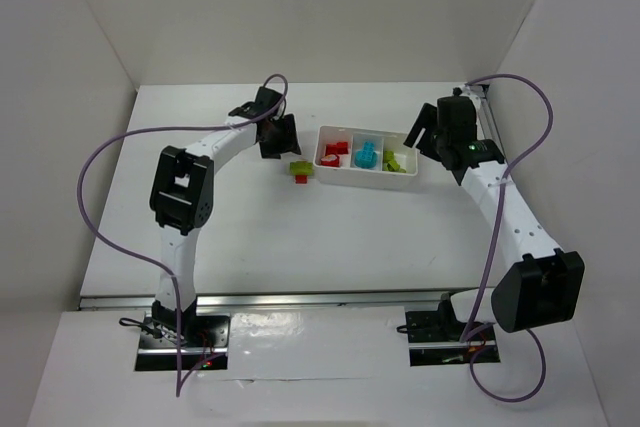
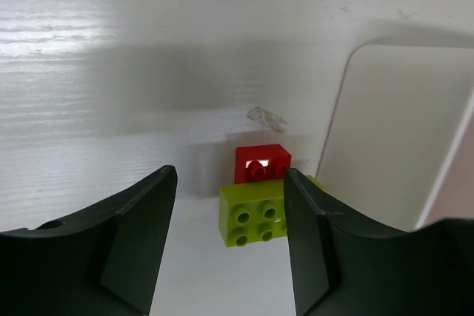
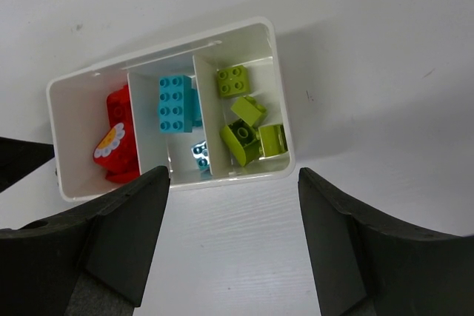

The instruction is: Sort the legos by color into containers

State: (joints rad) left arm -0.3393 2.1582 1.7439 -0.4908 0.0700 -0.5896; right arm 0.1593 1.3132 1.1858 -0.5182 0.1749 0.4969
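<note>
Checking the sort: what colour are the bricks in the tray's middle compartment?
The middle-compartment bricks are cyan-blue; the right wrist view shows them best.

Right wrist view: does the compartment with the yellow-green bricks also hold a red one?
No, the yellow-green bricks fill one end compartment of the tray alone, and the red bricks lie in the opposite end one.

We read no text, numbers, labels or brand marks in any of the three views. Only marking we can make out is a printed flower (image 3: 109,141), white petals with a yellow centre, on a red lego (image 3: 118,105) in the end compartment of the white tray (image 3: 74,101). It's a graphic, not lettering.
</note>
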